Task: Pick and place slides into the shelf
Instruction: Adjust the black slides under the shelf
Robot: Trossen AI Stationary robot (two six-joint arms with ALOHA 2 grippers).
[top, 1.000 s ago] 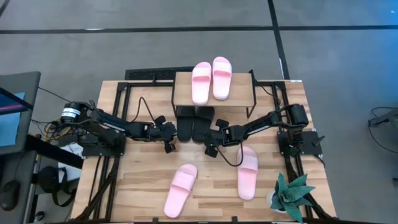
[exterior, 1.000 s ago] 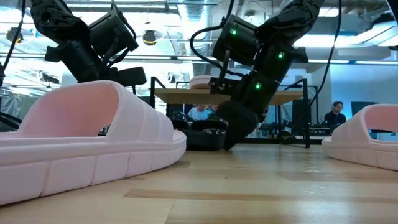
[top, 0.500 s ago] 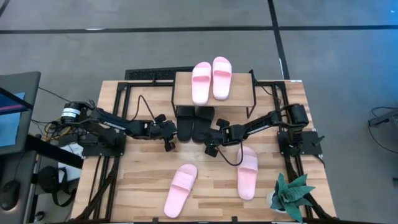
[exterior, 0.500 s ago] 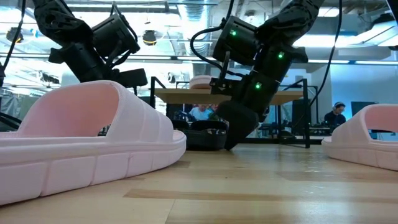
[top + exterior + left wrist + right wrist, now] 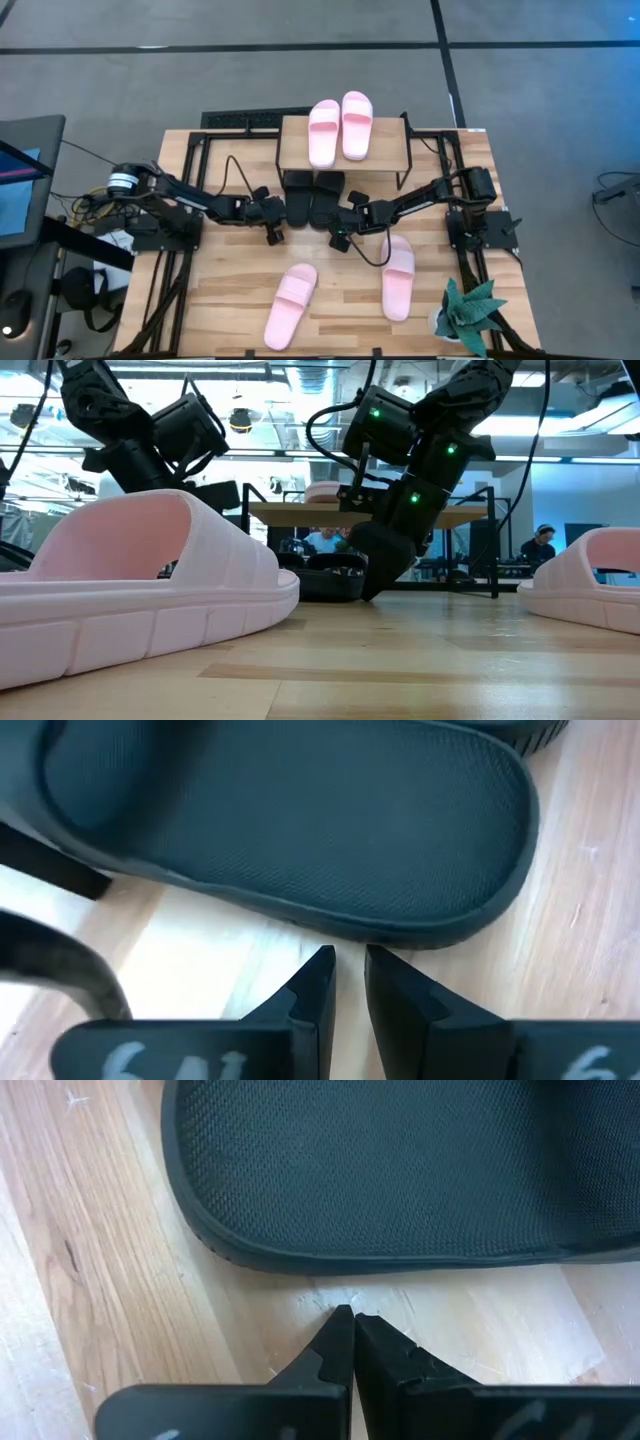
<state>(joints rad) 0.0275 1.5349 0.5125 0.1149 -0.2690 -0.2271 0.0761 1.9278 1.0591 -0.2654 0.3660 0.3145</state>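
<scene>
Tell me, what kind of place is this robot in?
Probably a robotics lab or workshop. Two dark robot arms are bolted to a light wooden worktable with a black metal frame, and behind it are exposed ceiling pipes and people seated at desks.

A robotics lab: seated people at workstations under exposed ceiling ducts.

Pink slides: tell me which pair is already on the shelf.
The two pink slides lying side by side on the shelf top board. The other two pink slides lie apart on the table, near its front edge.
</scene>
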